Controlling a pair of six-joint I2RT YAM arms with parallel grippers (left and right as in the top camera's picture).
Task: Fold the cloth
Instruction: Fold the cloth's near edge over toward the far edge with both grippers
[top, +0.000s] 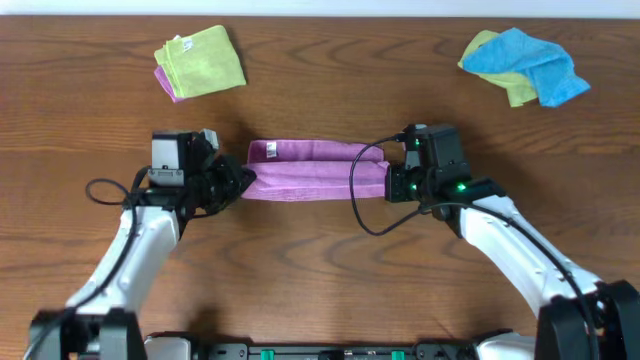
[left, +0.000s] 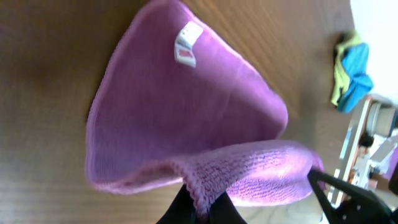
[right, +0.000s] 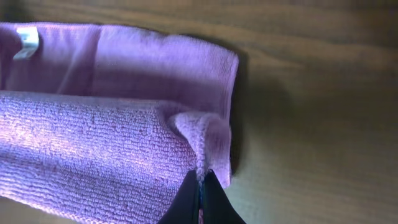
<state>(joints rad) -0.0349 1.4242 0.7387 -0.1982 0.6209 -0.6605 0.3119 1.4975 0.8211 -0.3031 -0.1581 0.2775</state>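
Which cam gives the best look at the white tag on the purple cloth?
Left wrist: the white tag is large, near frame top, on the cloth. Right wrist shows it blurred at the top-left edge. Overhead shows only a tiny white speck near the cloth's left end.

cloth (top: 300, 178) is showing fuzzy, matt lilac terry pile, ribbed along the fold; its tag (left: 186, 45) is looking smooth, white. table (top: 300, 270) is presenting brown wood grain, faintly glossy.

Dark brown wooden table (top: 330, 270), grain running lengthwise, fills the overhead view. Pale strip (top: 320, 7) along its far edge, possibly a wall or floor. Lighting even; soft sheen on the wood.
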